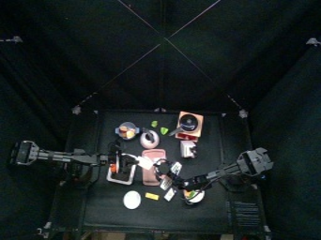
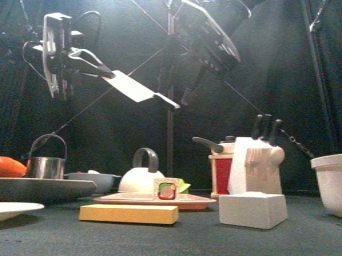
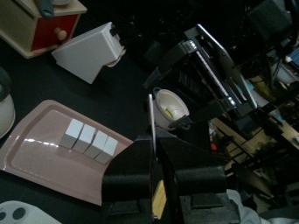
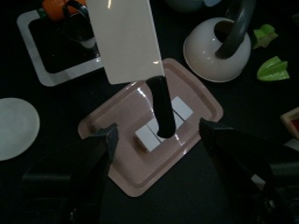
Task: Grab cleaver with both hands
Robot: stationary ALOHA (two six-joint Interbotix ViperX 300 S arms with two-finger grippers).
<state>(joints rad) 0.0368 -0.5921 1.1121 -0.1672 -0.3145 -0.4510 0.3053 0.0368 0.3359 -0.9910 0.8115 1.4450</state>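
My left claw (image 3: 158, 188): closed on the cleaver (image 4: 126, 39). As far as I could tell it gripped the blade end, and the tool ran edge-on out from between my jaws.
My right claw (image 4: 162, 131): spread as wide as it went and held nothing. Its jaws stood to either side of the line of the handle, not touching it.
Cleaver: aloft, well clear of the desk (image 4: 47, 171). The pale blade was towards my left claw and the dark handle pointed at my right.
Below the cleaver: a pink tray (image 4: 201, 105) with small white blocks (image 4: 149, 136) lay on the desk, apart from the tool.
Done: one hand of the two had the cleaver, lifted and offered across.
Left to do: I judged my right claw had yet to come onto the handle and close.
Progress: roughly halfway, by my reckoning.
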